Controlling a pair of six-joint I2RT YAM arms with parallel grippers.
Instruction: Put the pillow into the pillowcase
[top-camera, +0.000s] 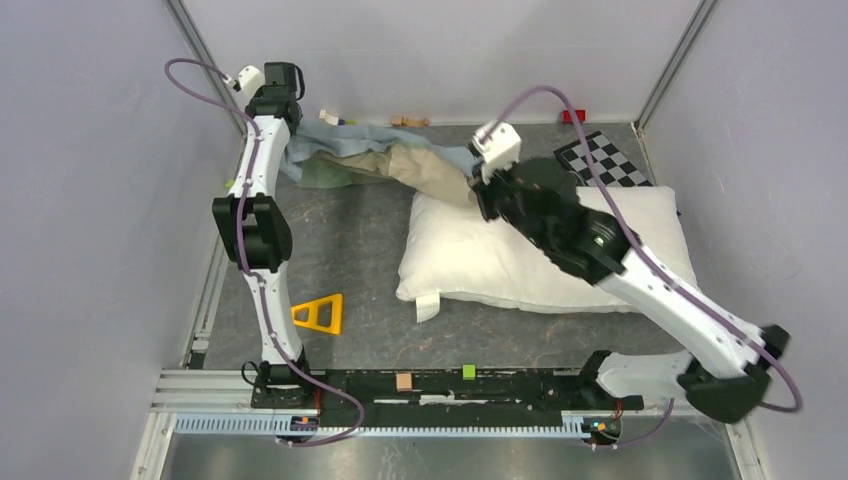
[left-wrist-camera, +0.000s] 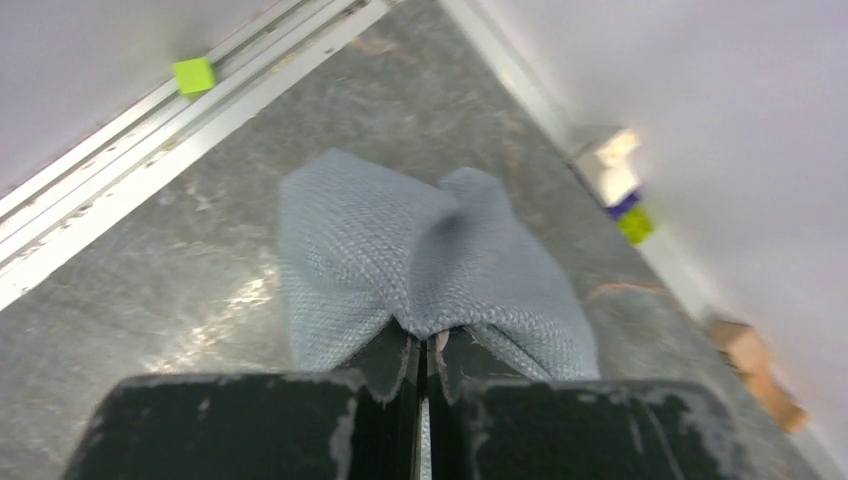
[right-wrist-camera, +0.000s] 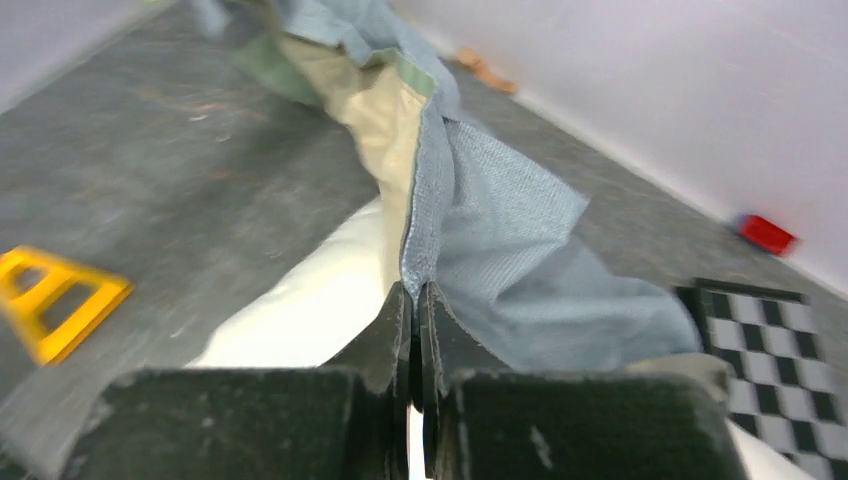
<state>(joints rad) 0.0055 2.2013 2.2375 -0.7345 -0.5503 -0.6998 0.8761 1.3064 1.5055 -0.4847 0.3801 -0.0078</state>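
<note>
The grey mottled surface was closed by pale walls on the left, the back and the right. The large plump white rectangular pillow lay flat on the right half, and its right end came near the right wall. Bare floor stayed open between its left edge and the left arm, where only a yellow plastic triangle frame lay.

The wrinkled blue-grey cloth pillowcase with beige and dull green panels was stretched along the back, near the back wall. It reached from the back left corner to the far left corner of the pillow. A black-and-white checkered board lay behind the pillow, and a small red block sat at the back wall.

The left arm's fingers were pressed together on a fold of the blue-grey cloth, which was lifted off the surface, near the left rail. The right arm reached over the pillow. The right arm's fingers were also pressed together, on the seam where the beige panel met the blue-grey side, high above the white edge of the pillow.
</note>
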